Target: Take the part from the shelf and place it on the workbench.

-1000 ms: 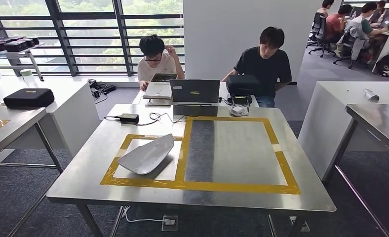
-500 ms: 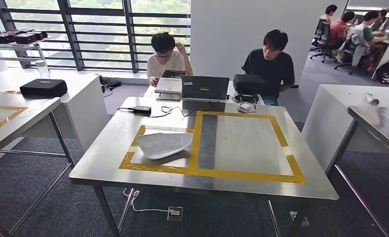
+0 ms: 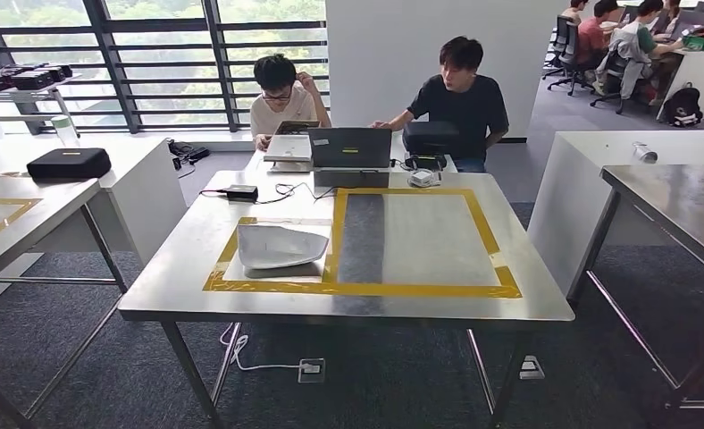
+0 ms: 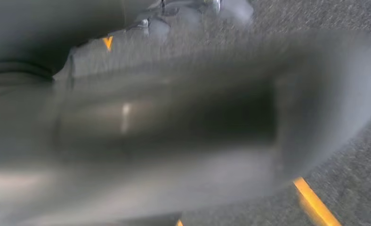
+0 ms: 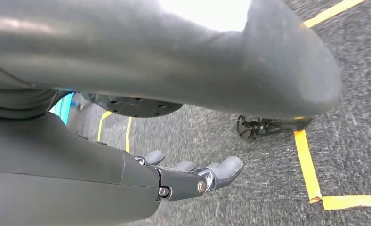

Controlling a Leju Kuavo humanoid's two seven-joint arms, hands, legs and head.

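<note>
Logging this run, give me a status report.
Right hand empty, fingers apart, hanging over floor. Left hand blurred, unclear. White part lies on workbench inside yellow tape. Nothing in the way.

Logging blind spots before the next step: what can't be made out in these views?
- Left hand: left wrist view, motion blur; open or shut cannot be told.
- Right hand: right wrist view, the thumb covers much; fingers look apart, holding nothing.
- White part in the taped box: head view, underside hidden.
- Laptop: head view, turned away, so its screen is hidden.
</note>
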